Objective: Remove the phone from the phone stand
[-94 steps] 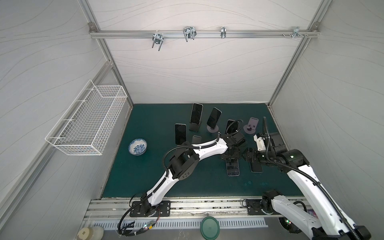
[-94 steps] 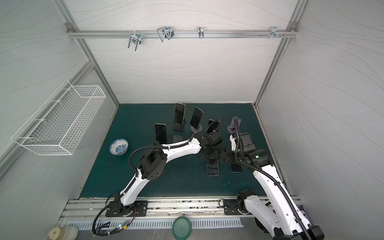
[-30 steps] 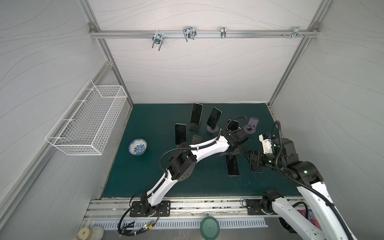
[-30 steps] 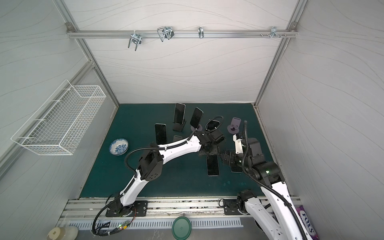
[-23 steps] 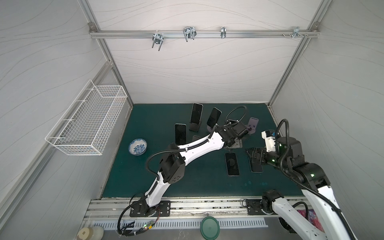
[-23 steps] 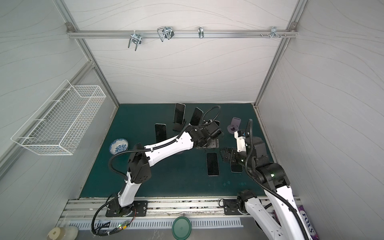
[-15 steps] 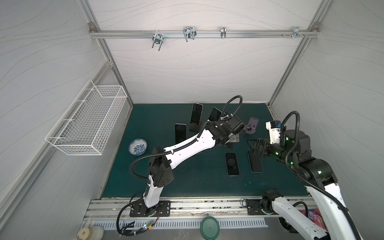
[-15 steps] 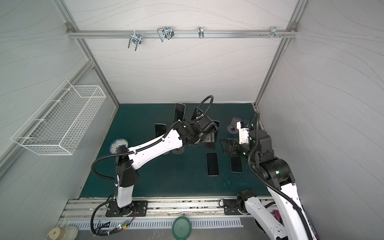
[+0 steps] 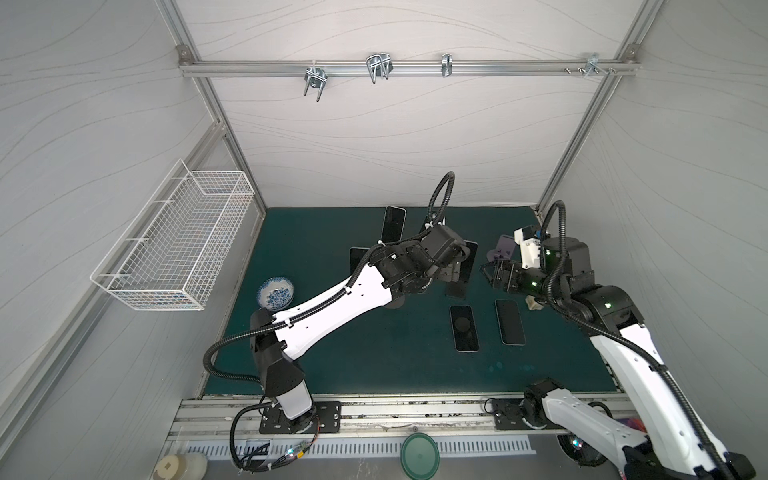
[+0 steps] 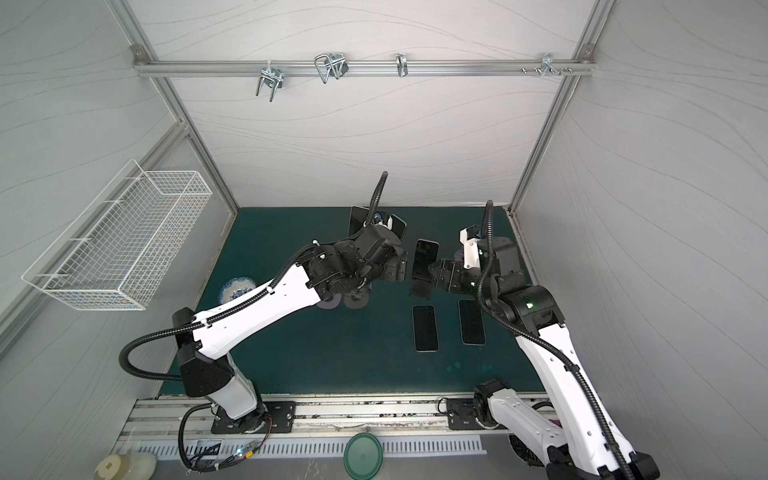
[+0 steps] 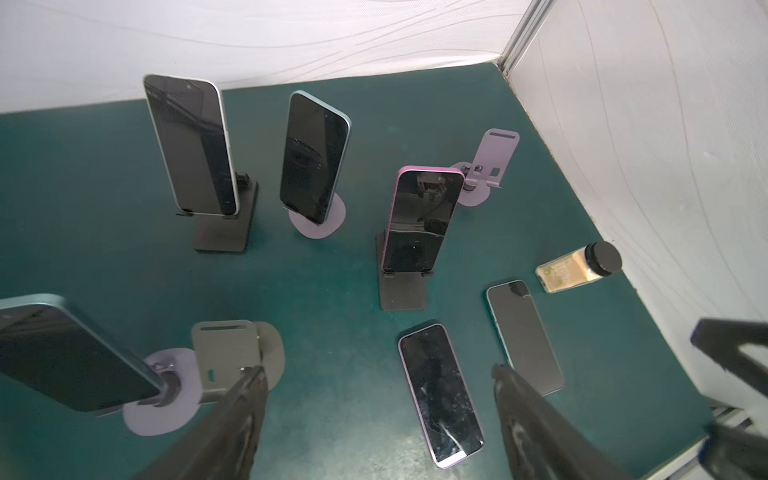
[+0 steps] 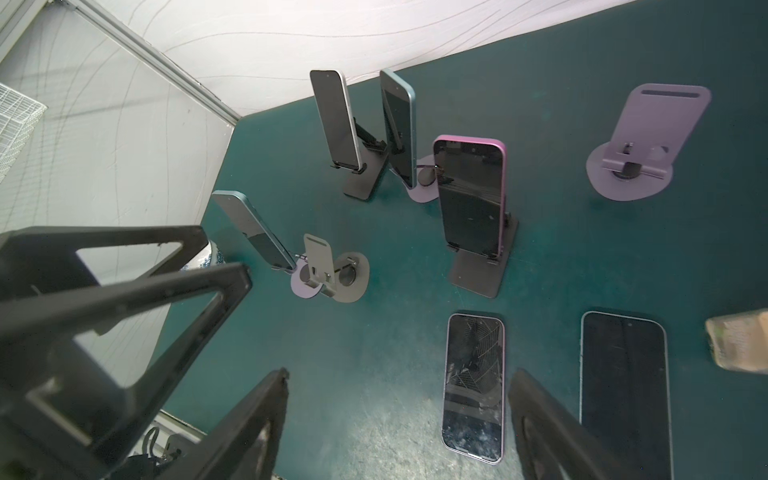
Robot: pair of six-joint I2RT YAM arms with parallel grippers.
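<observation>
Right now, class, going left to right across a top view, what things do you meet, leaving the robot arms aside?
From the left: wire basket → patterned bowl → standing phone at the back → cracked flat phone → second flat phone.

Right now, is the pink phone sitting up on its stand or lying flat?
Sitting up. The pink phone leans back with its bottom edge in the lip of the black stand.
</observation>
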